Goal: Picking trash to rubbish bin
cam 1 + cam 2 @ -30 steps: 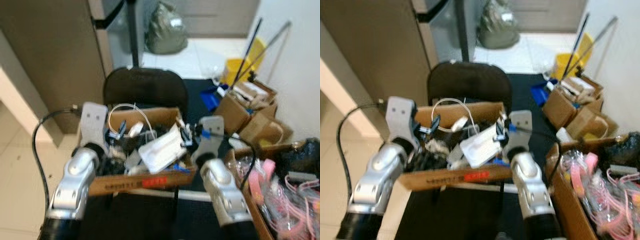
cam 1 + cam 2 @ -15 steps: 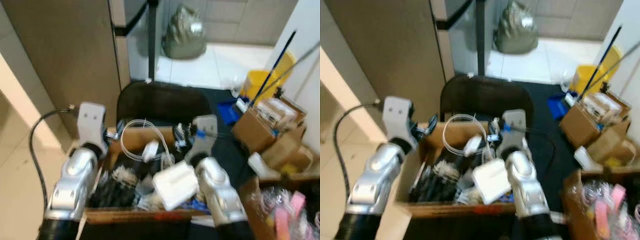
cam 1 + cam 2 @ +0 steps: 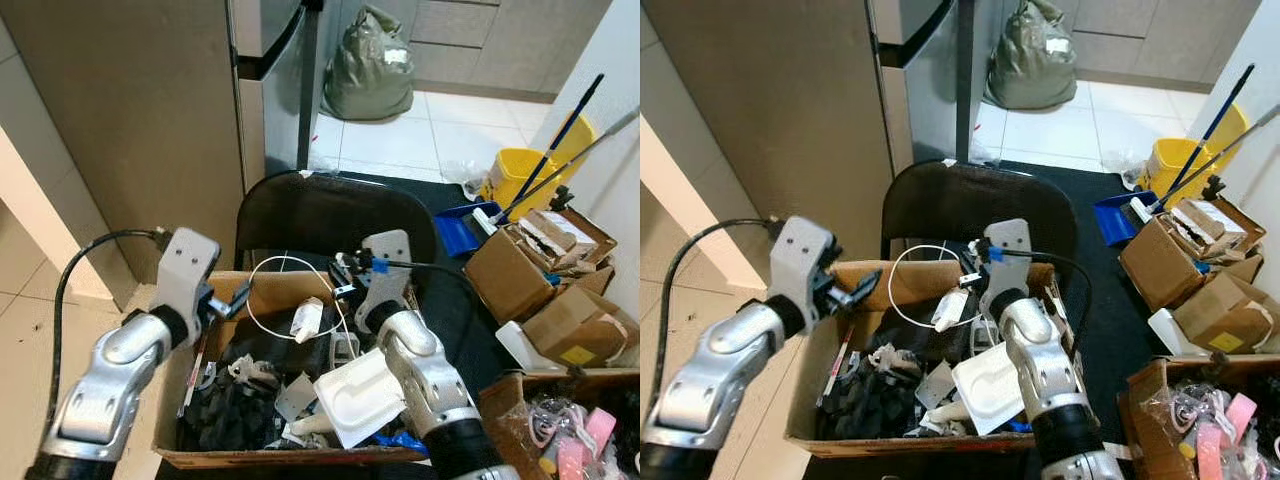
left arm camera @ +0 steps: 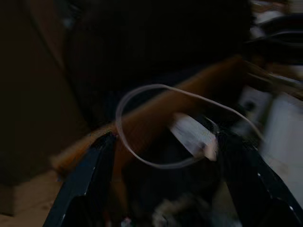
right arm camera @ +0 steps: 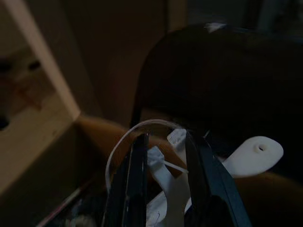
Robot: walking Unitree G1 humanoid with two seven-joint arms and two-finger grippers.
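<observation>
Cardboard box (image 3: 262, 287) of trash sits under both arms. Left gripper (image 3: 855, 291) hovers at its far-left rim, fingers spread wide, empty. Right gripper (image 5: 163, 187) appears nipped on a white plug (image 3: 949, 309) trailing looped cable (image 3: 277, 300); lifting slowly should free that loop.

Right gripper (image 5: 164, 161): two black fingers (image 5: 136, 184), close together, clamped on a white plastic piece (image 5: 165, 177). Thin white cable (image 5: 124, 142) arcs over the fingertips. White rounded tab with small hole (image 5: 253, 152) beside the fingers. Brown cardboard box rim (image 5: 102, 128) beneath. Dark chair back (image 5: 227, 85) beyond. Dim lighting.
</observation>
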